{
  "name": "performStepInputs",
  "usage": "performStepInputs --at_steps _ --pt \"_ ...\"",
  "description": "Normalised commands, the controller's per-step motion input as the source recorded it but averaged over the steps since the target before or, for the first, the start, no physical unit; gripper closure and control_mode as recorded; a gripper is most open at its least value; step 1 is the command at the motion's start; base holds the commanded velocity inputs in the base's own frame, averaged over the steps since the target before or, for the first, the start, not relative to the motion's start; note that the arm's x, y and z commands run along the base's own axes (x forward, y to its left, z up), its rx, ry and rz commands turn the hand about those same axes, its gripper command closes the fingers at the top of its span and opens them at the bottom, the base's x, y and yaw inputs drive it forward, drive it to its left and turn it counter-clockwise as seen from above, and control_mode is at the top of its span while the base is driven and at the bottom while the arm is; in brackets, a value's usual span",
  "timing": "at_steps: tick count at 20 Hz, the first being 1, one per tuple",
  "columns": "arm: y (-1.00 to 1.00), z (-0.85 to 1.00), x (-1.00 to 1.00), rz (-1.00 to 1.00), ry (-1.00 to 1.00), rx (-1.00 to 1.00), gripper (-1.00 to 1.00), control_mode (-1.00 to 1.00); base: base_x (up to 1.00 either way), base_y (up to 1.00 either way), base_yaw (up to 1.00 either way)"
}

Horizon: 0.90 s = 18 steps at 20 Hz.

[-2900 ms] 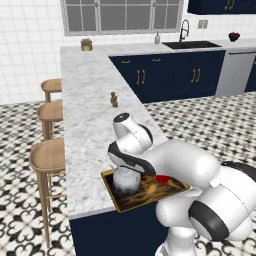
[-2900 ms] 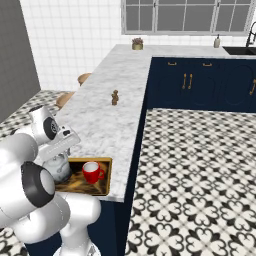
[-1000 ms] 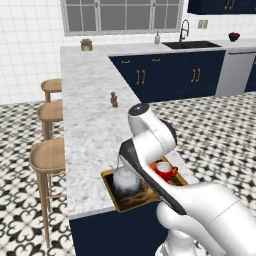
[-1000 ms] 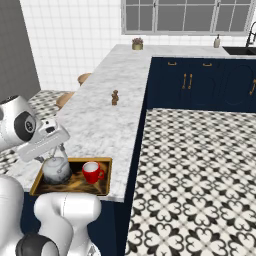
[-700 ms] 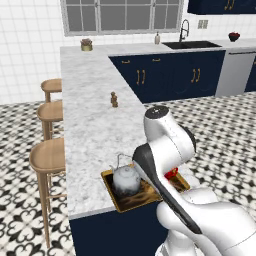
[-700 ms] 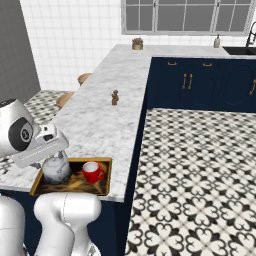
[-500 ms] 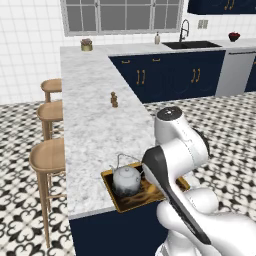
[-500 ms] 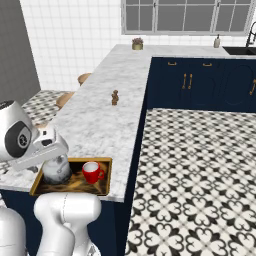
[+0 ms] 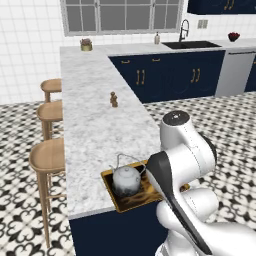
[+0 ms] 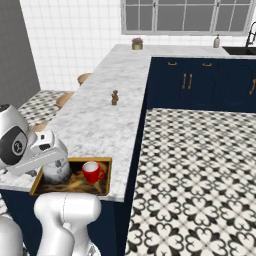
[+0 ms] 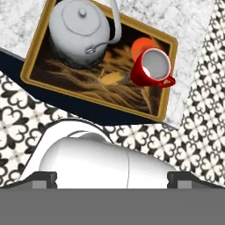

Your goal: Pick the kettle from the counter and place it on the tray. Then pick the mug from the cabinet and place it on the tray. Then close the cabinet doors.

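The silver-grey kettle (image 9: 126, 181) (image 10: 56, 171) (image 11: 79, 30) stands on the left half of the gold-rimmed tray (image 9: 108, 183) (image 10: 70, 191) (image 11: 74, 77). Beside it on the tray's right half sits the red mug (image 10: 91, 172) (image 11: 151, 68), upright, with its handle turned away from the kettle. The tray lies at the near end of the marbled counter (image 9: 95, 125) (image 10: 105, 105), by its edge. My gripper (image 11: 112, 179) hangs well above the tray and looks down on it, open, with nothing between its fingers. In the left base view my arm covers the mug.
A small brown pepper mill (image 9: 114, 99) (image 10: 115, 97) stands mid-counter. Wooden stools (image 9: 47, 155) line the counter's left side. A potted plant (image 9: 86, 45) and a sink (image 9: 192, 44) are at the far end. Patterned floor lies to the right.
My arm has swung rightward across the left base view, away from the kettle, and now hides the mug there. Kettle, mug and tray have not moved.
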Motion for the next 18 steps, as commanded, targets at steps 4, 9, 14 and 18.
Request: performStepInputs --at_steps 4,9,14,18 --pt "0.00 0.00 0.00 0.00 0.00 0.00 -1.00 1.00 -0.69 -0.14 -0.20" --pt "0.00 0.00 0.00 0.00 0.00 0.00 -1.00 1.00 -0.22 0.02 -0.77" --pt "0.00 0.00 0.00 0.00 0.00 0.00 -1.00 1.00 0.00 0.12 -1.00" --pt "0.00 0.00 0.00 0.00 0.00 0.00 -1.00 1.00 0.00 0.08 -1.00"
